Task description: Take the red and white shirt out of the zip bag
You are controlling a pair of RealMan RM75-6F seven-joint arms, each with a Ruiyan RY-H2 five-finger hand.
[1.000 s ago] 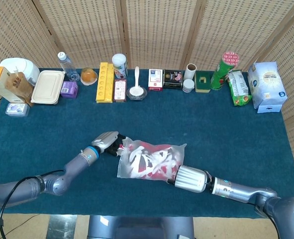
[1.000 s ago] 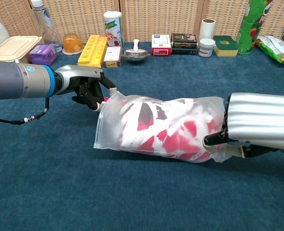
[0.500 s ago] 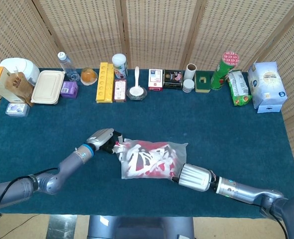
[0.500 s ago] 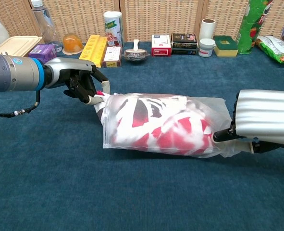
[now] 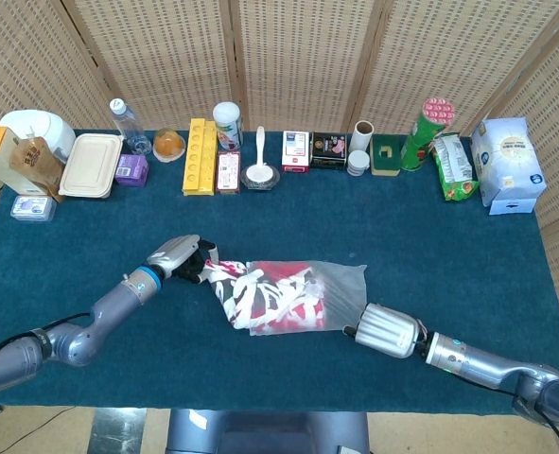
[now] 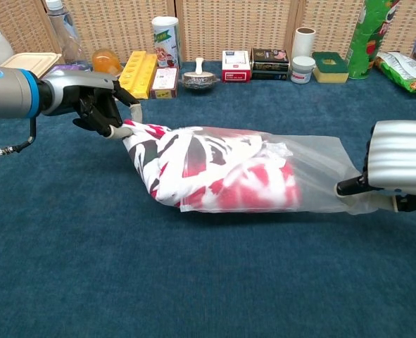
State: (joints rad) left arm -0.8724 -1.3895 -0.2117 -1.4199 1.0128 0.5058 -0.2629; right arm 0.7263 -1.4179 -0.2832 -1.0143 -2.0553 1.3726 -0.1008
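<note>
Lying on the blue table (image 5: 430, 246), with the zip bag (image 6: 313, 165) as landmark: red and white shirt (image 6: 193, 165) half out of the bag mouth, a bunched part already left of the opening, the rest inside under the clear film. Row of boxes and bottles well behind the bag, far from the work.

Left hand (image 6: 98, 105) just beside the left end of the shirt, fingers curled tight around a twisted tip of cloth. Right hand (image 6: 398, 169) at the closed right end of the bag, pinching the film there; fingers mostly hidden under the silver back of the hand, only a dark upper fingertip (image 6: 350, 186) and a lower finger with a light pad seen on the plastic.

Judged from the look: shirt soft and light, no stiffness, fanning out wide from the pulled tip and sliding out of the bag as a folded bundle. Bag thin, smooth and slippery, also light; likely to travel together with the shirt if its far end is not kept down. Thick folded mass still inside may catch at the mouth.

Best hold on the shirt: the bunched cloth near the opening, a full handful, not a thin edge, since a thin edge probably slips. Best hold on the bag: the bottom corner opposite the mouth, pressed to the table.
</note>
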